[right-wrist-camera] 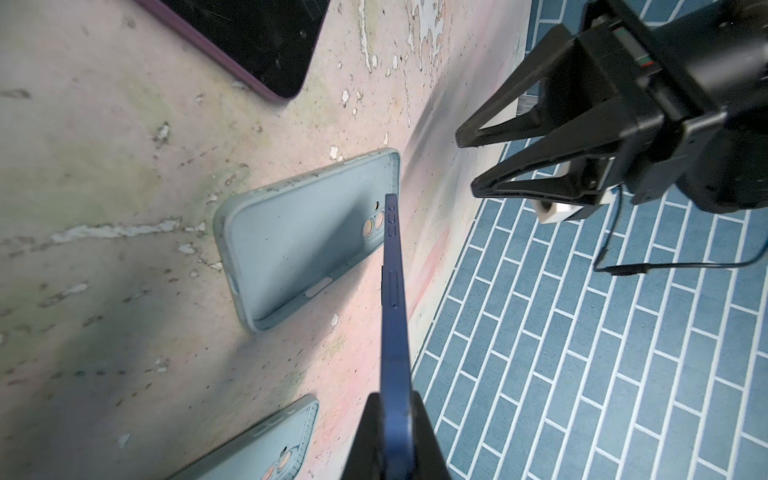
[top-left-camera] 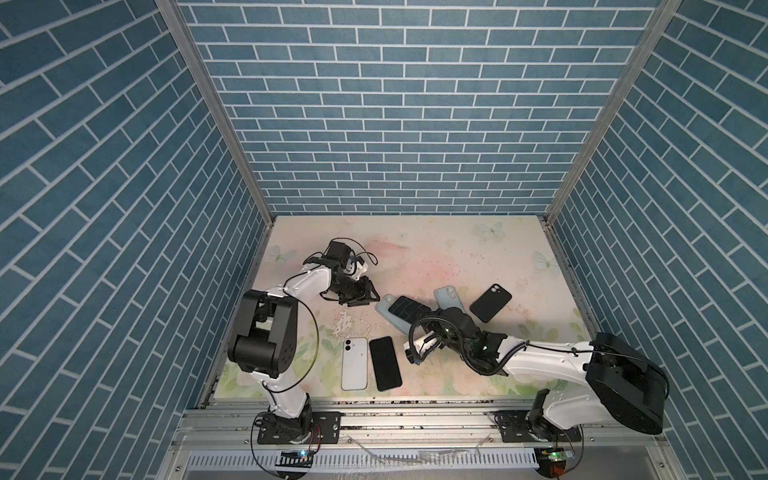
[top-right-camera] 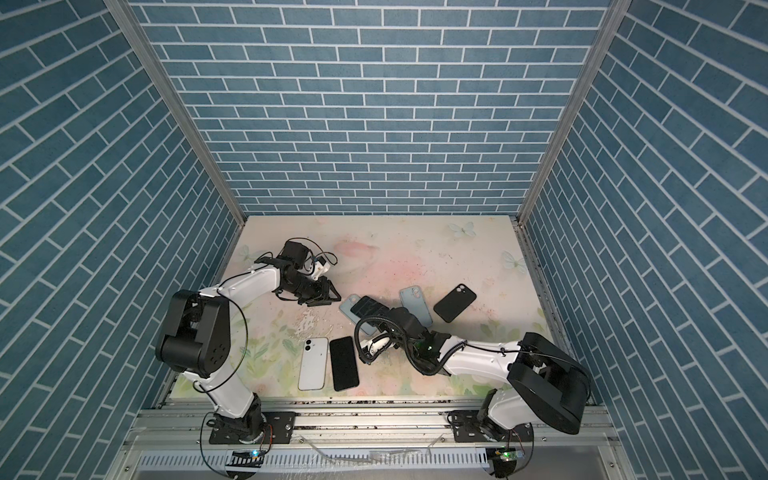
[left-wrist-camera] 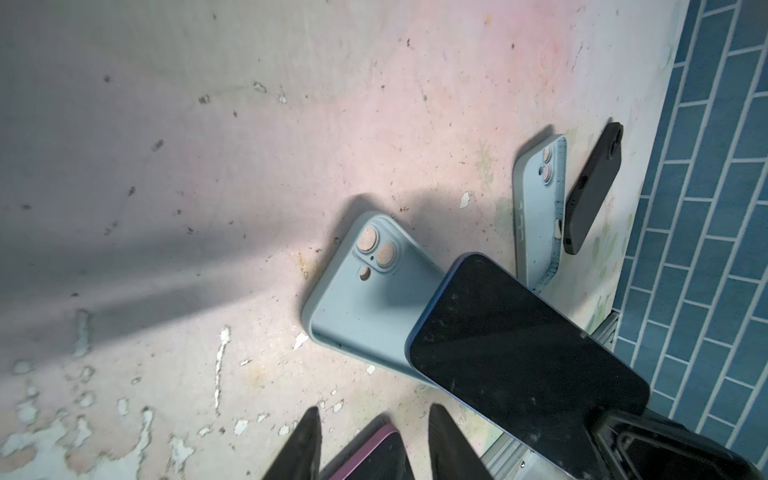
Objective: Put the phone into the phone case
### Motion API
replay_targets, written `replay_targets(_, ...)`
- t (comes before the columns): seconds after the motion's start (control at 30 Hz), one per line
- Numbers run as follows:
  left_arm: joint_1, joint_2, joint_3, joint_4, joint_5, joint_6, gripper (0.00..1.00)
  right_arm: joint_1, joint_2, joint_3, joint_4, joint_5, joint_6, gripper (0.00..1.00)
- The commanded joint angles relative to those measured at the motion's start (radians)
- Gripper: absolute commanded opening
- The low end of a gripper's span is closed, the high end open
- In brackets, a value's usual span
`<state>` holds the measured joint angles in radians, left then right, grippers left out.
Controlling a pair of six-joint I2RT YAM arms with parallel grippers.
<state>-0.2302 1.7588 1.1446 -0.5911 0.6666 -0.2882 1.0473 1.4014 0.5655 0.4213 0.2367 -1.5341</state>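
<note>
My right gripper is shut on one end of a blue phone, seen edge-on in the right wrist view. In both top views the phone hangs tilted, screen up, over a light blue phone case that lies open side up on the table. The case's inside shows beneath the phone's far end; whether they touch I cannot tell. My left gripper hovers just left of the case, open with nothing held. Its fingers stand apart above the table.
A second light blue case and a black case lie right of the held phone. Toward the front lie a white phone, back up, and a purple-edged phone, screen up. Blue brick walls enclose the table.
</note>
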Motion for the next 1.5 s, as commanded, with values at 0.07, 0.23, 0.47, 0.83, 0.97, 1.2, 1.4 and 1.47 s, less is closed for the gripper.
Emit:
replay_targets(0.07,0.012,0.051,0.011,0.026,0.064,-0.036,0.47,0.028,0.039,0.001,0.135,0.036,0.068,0.0)
replay_targets(0.23,0.011,0.085,0.015,0.033,0.109,-0.047,0.49,0.038,0.086,-0.017,0.178,0.044,0.112,0.0)
replay_targets(0.47,0.011,0.096,0.015,0.036,0.122,-0.047,0.5,0.043,0.137,-0.04,0.238,0.056,0.152,0.0)
replay_targets(0.83,0.012,0.126,0.053,0.006,0.084,-0.041,0.52,0.062,0.182,-0.058,0.295,0.074,0.171,0.0)
replay_targets(0.97,0.012,0.122,0.143,-0.039,0.004,-0.024,0.53,0.075,0.187,-0.061,0.295,0.085,0.173,0.0)
replay_targets(1.2,0.01,0.3,0.347,-0.102,-0.007,0.005,0.51,0.088,0.185,-0.058,0.282,0.105,0.18,0.0)
replay_targets(1.4,0.004,0.332,0.287,-0.068,0.017,0.0,0.51,0.091,0.186,-0.061,0.274,0.115,0.186,0.0)
replay_targets(1.47,0.0,0.345,0.279,-0.078,0.038,0.001,0.51,0.091,0.196,-0.058,0.277,0.123,0.186,0.0)
